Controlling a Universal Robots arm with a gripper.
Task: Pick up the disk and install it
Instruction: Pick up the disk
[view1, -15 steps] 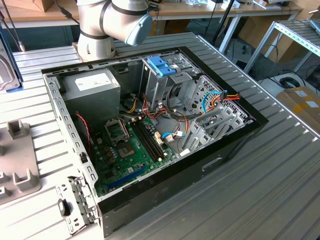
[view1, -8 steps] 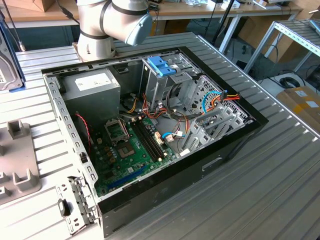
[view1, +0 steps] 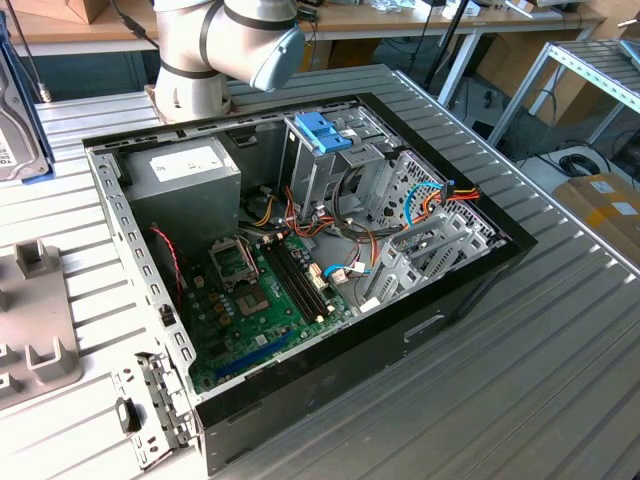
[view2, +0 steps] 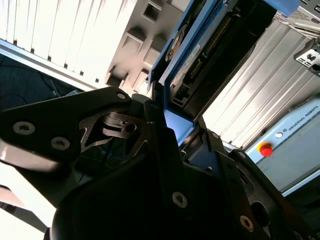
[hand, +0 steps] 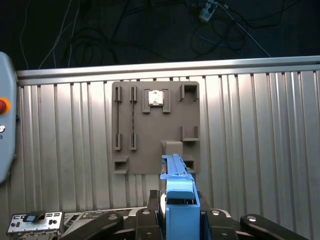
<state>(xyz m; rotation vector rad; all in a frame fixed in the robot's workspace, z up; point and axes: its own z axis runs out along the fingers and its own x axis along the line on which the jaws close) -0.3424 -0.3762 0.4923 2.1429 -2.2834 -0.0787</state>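
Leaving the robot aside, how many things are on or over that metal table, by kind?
Open computer case: 1
Disk with blue bracket, between the jaws: 1
Grey holder plate: 1
Loose metal panel: 1
Box with red button: 1
Total: 5

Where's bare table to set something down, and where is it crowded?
The gripper holds the disk. Widest bare patch: the ribbed table on the exterior view's right of the computer case. Crowded: inside the case around the cables, and beside the grey holder plate on the exterior view's left.
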